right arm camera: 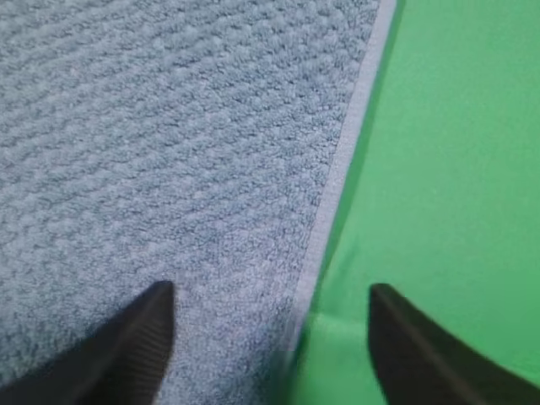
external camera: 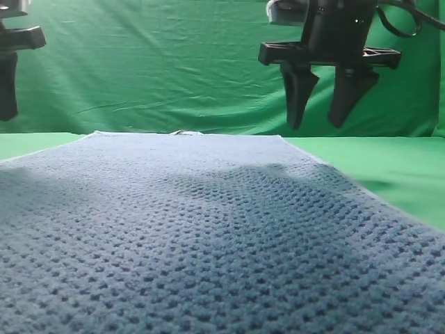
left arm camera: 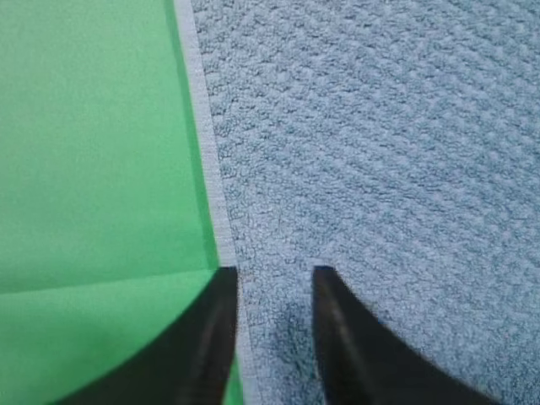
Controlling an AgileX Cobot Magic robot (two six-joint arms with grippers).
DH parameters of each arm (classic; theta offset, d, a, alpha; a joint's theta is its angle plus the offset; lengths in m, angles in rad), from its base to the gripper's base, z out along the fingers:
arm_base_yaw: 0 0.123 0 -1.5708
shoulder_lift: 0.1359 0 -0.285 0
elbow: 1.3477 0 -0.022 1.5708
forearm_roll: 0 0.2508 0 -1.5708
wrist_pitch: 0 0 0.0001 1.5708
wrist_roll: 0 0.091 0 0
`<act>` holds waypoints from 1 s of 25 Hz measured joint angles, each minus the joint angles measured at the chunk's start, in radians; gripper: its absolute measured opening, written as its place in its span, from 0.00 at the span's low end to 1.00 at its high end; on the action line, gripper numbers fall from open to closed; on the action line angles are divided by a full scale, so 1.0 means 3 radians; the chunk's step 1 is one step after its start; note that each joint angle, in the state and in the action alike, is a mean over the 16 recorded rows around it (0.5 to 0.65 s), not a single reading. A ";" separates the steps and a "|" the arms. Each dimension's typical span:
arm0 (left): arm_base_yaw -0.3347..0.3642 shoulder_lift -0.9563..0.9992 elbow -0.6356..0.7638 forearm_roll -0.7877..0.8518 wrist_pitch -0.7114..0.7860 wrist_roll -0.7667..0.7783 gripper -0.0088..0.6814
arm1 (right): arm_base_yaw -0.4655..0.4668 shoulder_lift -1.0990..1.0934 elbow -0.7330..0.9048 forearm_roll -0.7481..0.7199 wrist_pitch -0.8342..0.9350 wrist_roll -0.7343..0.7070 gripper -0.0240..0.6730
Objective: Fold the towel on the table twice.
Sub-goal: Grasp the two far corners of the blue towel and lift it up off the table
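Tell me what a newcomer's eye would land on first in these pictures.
First, the towel: a bumpy blue-grey sheet lying flat, filling the lower part of the high view on the bright green table. Next, the right claw, dark and open, hanging in the air above the towel's far right corner. In the wrist views each claw straddles a pale hemmed side edge of the towel, the left claw over the left edge.

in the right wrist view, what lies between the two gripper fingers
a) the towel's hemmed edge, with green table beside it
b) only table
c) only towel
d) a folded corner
a, the towel ends at its pale hem between the fingers, with bare table to its right.
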 joint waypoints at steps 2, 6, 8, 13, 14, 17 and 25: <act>0.0000 0.0046 -0.0017 -0.0021 -0.0026 0.0000 0.62 | 0.0000 0.0059 -0.0012 0.0016 -0.0007 0.0000 0.78; 0.0000 0.0120 -0.0024 -0.0059 -0.0062 0.0000 0.82 | 0.0000 0.0158 -0.0018 0.0055 -0.0024 0.0001 0.93; 0.0000 0.0159 -0.0026 -0.0072 -0.0077 0.0000 0.88 | 0.0000 0.0202 -0.0021 0.0075 -0.0036 0.0001 0.96; 0.0000 0.0279 -0.0028 -0.0084 -0.0123 0.0000 0.90 | 0.0000 0.0298 -0.0033 0.0120 -0.0079 0.0002 0.96; 0.0000 0.0305 -0.0029 -0.0085 -0.0132 0.0000 0.89 | 0.0000 0.0314 -0.0036 0.0127 -0.0089 0.0002 0.96; 0.0000 0.0385 -0.0035 -0.0086 -0.0154 0.0000 0.88 | 0.0000 0.0358 -0.0045 0.0139 -0.0115 0.0002 0.95; 0.0000 0.0540 -0.0071 -0.0068 -0.0156 0.0012 0.83 | 0.0000 0.0414 -0.0071 0.0145 -0.0170 0.0001 0.84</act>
